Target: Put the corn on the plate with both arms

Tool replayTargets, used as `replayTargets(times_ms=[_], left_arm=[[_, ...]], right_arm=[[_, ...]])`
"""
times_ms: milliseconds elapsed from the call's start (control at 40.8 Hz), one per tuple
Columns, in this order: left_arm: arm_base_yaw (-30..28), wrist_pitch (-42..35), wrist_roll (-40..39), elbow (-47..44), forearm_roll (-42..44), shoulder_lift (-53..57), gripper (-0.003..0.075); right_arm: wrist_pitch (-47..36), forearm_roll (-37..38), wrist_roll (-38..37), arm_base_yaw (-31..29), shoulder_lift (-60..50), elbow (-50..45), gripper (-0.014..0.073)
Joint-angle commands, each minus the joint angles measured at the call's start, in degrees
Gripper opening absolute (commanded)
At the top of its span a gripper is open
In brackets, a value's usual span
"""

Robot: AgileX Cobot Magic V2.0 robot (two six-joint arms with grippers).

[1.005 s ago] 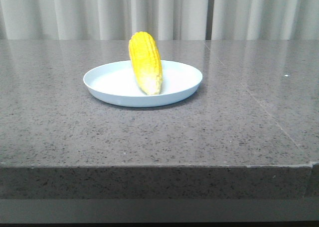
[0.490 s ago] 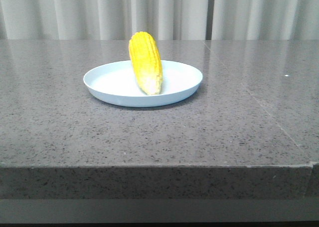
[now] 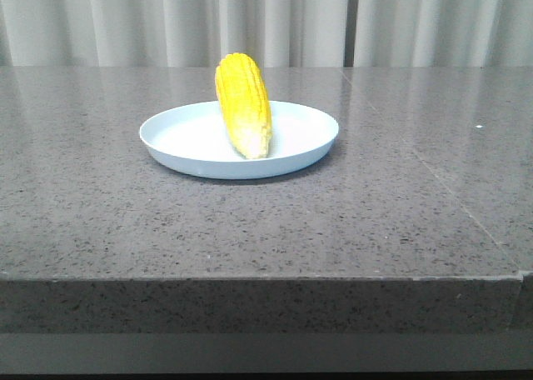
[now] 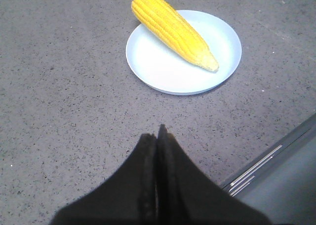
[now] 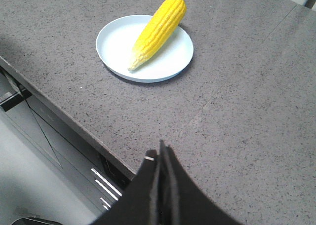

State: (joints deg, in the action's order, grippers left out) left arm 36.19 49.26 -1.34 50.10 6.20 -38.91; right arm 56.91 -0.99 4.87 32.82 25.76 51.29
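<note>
Clearly one corn cob [image 3: 243, 105], lying on the one pale plate [image 3: 300, 138] mid-bench, nearer the front edge, blunt end jutting over the far rim. Likely stiff, light, knobbly enough to hold, yet prone to roll; best pinched across the thick middle. Left claw [image 4: 158, 136] and right claw [image 5: 160, 153]: both pressed closed, empty, well apart from the plate.

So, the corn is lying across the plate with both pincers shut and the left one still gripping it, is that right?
Not quite: the left pincer grips nothing. The left wrist view shows it shut and apart from the corn, which rests on the plate. The right pincer is shut too, also clear of the corn.
</note>
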Motion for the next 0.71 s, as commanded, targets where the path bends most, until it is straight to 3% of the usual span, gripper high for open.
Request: replayTargets(times_ms=[0, 172, 319, 441, 686], left_arm=[[0.37, -3.71, -0.45, 1.53, 0.19, 0.02, -0.002], [0.14, -4.34, -0.45, 0.52, 0.02, 0.64, -0.002], [-4.98, -7.14, -0.45, -3.33, 1.07, 4.02, -0.002], [-11.02, -14.9, -0.45, -11.68, -0.22, 10.13, -0.002], [-23.17, -40.44, -0.45, -35.03, -6.77, 27.47, -0.002]], right_arm=[[-3.75, 0.37, 0.62, -0.19, 0.4, 1.24, -0.0069], [-3.75, 0.37, 0.62, -0.19, 0.4, 1.24, -0.0069], [-3.75, 0.37, 0.62, -0.19, 0.4, 1.24, -0.0069], [-3.75, 0.37, 0.62, -0.19, 0.4, 1.24, -0.0069], [-3.75, 0.37, 0.62, -0.19, 0.4, 1.24, -0.0069]])
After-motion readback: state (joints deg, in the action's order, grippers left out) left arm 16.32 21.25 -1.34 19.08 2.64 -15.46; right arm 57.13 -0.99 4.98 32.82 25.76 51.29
